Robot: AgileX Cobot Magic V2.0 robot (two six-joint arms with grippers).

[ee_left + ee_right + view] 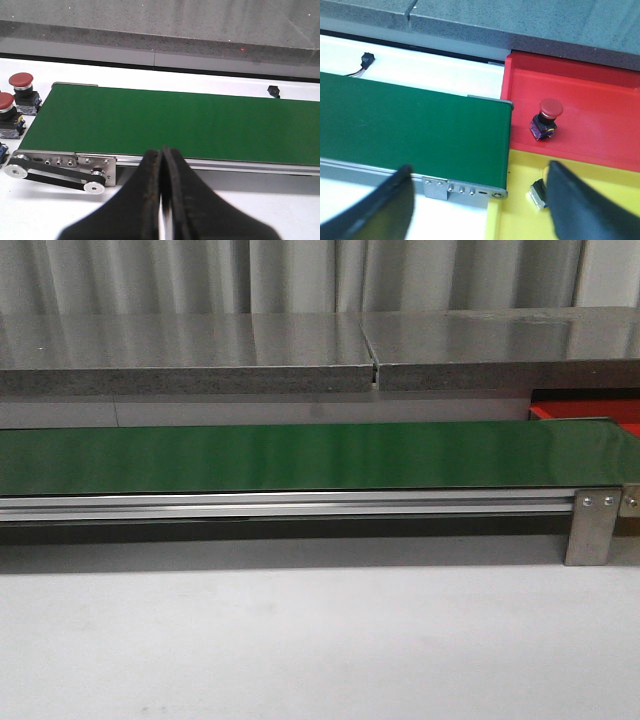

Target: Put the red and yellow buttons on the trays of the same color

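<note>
In the left wrist view two red buttons stand upright on the white table just off the belt's end, away from my left gripper. That gripper is shut with nothing in it and hangs over the belt's near rail. In the right wrist view another red button stands on the red tray. My right gripper is open and empty above the belt's end and the yellow tray. A small grey-based part lies on the yellow tray, mostly hidden behind one finger. In the front view only a corner of the red tray shows.
The long green belt on its aluminium rail spans the table. Behind it runs a grey stone ledge. A belt pulley and bracket jut out at the button end. A small black connector lies behind the belt.
</note>
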